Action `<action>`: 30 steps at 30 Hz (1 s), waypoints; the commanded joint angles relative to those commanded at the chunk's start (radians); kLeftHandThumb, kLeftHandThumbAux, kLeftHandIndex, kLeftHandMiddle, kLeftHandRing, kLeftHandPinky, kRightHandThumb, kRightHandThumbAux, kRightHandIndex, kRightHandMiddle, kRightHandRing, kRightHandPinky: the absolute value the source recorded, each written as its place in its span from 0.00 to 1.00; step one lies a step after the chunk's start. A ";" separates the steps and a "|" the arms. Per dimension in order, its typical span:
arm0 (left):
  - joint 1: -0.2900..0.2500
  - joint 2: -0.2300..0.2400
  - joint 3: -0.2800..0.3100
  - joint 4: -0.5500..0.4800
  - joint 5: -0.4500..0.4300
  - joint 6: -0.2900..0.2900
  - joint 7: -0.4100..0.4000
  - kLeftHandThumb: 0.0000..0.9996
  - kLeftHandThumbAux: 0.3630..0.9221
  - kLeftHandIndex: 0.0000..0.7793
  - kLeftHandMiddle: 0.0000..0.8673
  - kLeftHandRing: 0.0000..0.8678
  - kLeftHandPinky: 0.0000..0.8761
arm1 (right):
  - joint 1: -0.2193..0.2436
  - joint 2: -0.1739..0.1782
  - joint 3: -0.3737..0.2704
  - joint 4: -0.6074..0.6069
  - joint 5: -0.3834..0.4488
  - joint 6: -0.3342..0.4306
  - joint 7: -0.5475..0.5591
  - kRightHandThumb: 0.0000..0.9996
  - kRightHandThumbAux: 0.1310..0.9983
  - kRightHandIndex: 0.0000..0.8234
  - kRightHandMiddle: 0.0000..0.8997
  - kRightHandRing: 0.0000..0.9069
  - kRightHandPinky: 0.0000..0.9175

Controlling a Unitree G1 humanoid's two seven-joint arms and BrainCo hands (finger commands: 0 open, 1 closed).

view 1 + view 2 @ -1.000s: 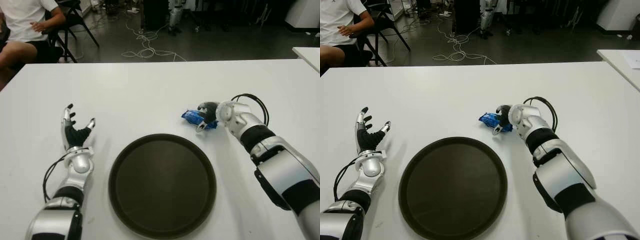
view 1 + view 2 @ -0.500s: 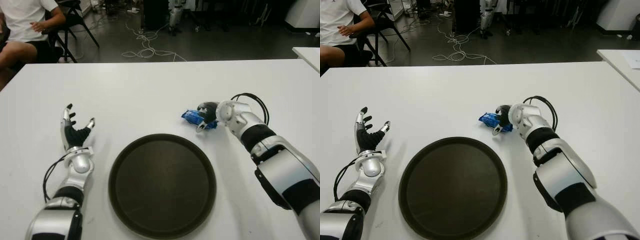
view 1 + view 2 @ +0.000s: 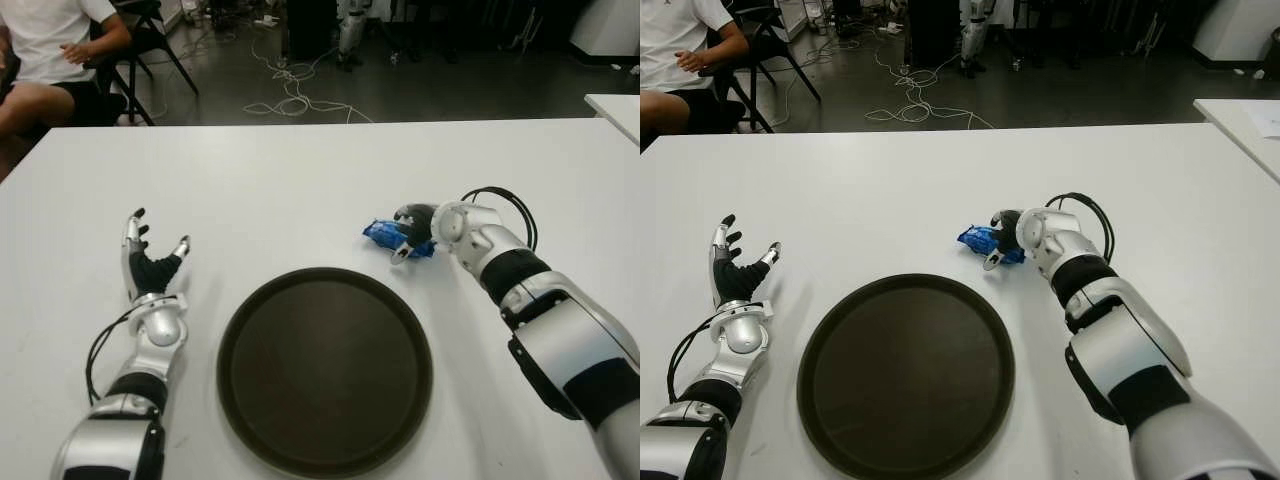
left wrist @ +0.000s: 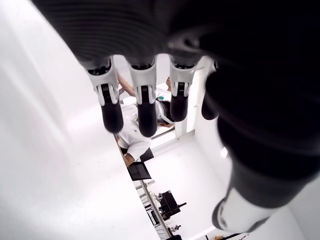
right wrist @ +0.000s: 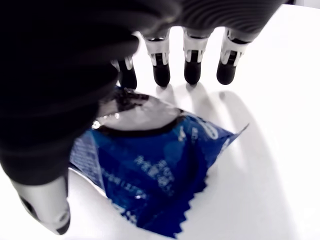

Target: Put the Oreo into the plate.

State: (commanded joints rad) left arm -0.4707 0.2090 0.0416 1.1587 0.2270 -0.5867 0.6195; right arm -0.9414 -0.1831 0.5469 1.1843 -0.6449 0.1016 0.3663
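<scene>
Oreo (image 3: 385,235): blue packet lying on the white bench (image 3: 300,190), just beyond the plate's far right rim.
Plate (image 3: 325,368): dark, round, near the bench's front edge.
Right hand (image 3: 412,237): over the packet, fingers (image 5: 161,70) extended past it, not clamped.
Left hand (image 3: 148,262): fingers spread, left of the plate.

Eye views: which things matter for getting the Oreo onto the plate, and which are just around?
Job:
Oreo packet, on the table beyond the plate
plate, nothing on it
right hand, over the packet, not closed on it

Just around:
left hand, open, left of the plate
seated person
floor cables
</scene>
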 joint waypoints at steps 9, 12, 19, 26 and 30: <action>0.002 0.000 0.008 -0.002 -0.011 -0.008 -0.018 0.12 0.80 0.15 0.11 0.13 0.17 | 0.003 0.011 -0.007 0.022 0.007 -0.003 -0.014 0.00 0.69 0.06 0.09 0.03 0.00; 0.001 0.001 0.008 -0.001 -0.009 -0.005 -0.016 0.11 0.80 0.14 0.11 0.13 0.17 | 0.005 0.014 -0.009 0.025 0.009 0.000 -0.019 0.00 0.70 0.06 0.09 0.03 0.00; 0.000 0.001 0.007 0.001 -0.004 -0.003 -0.005 0.10 0.81 0.14 0.13 0.15 0.20 | 0.001 0.020 -0.008 0.030 0.007 0.013 -0.016 0.00 0.70 0.07 0.09 0.03 0.00; -0.001 0.002 0.004 0.003 0.002 -0.004 0.007 0.11 0.81 0.15 0.13 0.16 0.21 | 0.006 0.023 -0.006 0.031 0.006 0.009 -0.023 0.00 0.69 0.07 0.09 0.04 0.00; -0.001 0.001 0.005 0.003 0.000 -0.004 0.004 0.11 0.81 0.14 0.13 0.16 0.21 | 0.007 0.025 -0.002 0.030 0.001 0.009 -0.030 0.00 0.69 0.08 0.09 0.04 0.00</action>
State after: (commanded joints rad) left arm -0.4717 0.2102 0.0470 1.1618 0.2265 -0.5907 0.6236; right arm -0.9347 -0.1577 0.5453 1.2144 -0.6434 0.1105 0.3366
